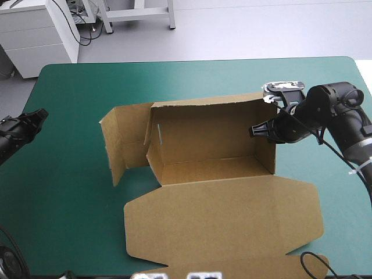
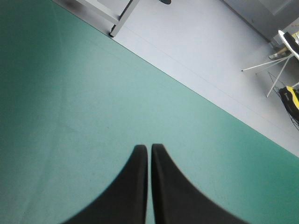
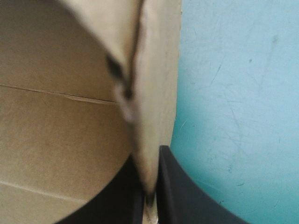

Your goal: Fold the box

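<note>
our right gripper (image 3: 148, 161) pinches the right wall of the box (image 1: 215, 145), central on the desk (image 1: 70, 221), long axis left to right. our left gripper (image 2: 149, 148), closed empty, hangs at the left edge.

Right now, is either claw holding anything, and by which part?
The right claw grips the box by its raised right end wall. The left claw is shut on nothing.

Soft, even light from above. The teal-green cover (image 1: 70, 192) shows a pale sheen toward its far edge; the box (image 1: 215, 133) throws faint shadow beside its raised walls.
</note>
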You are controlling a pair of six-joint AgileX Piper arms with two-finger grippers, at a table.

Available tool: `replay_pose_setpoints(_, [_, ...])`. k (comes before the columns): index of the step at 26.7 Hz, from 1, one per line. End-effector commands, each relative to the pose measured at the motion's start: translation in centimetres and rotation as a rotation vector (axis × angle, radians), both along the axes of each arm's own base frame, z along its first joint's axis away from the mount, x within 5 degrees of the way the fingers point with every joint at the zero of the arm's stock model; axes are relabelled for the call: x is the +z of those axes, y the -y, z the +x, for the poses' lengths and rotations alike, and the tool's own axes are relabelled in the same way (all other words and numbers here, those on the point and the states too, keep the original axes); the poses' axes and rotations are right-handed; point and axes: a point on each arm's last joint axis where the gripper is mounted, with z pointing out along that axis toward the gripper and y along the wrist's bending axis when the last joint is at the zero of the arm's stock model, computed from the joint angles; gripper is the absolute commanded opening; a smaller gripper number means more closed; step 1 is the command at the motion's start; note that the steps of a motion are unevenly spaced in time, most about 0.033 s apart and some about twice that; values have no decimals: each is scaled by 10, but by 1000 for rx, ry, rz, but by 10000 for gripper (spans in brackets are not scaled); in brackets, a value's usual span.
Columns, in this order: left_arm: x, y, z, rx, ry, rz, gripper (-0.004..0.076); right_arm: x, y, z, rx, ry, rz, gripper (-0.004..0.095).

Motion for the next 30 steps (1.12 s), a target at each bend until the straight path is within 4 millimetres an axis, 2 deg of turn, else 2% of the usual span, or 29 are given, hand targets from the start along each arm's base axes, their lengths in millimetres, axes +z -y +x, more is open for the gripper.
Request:
replay_pose_setpoints(1, [20, 3, -2, -2, 83, -24, 9, 6, 2, -6, -6, 21, 15, -11])
replay_pose_setpoints(6, [20, 3, -2, -2, 83, -24, 9, -12, -3, 12, 3, -12, 0, -12])
replay_pose_setpoints(14, [20, 3, -1, -1, 89, -31, 9, -61, -16, 63, -20, -13, 2, -14])
replay_pose_setpoints(17, [20, 4, -2, -9, 89, -34, 9, -67, -19, 74, -29, 25, 14, -14])
replay_pose_setpoints(24, [21, 4, -2, -11, 92, -38, 9, -78, -23, 86, -29, 12, 21, 4])
replay_pose_setpoints(26, [21, 4, -2, -11, 92, -39, 9, -77, -26, 87, -20, 17, 44, 71])
replay_pose_setpoints(30, [21, 4, -2, -15, 94, -41, 9, -70, -31, 90, 21, 46, 86, 305])
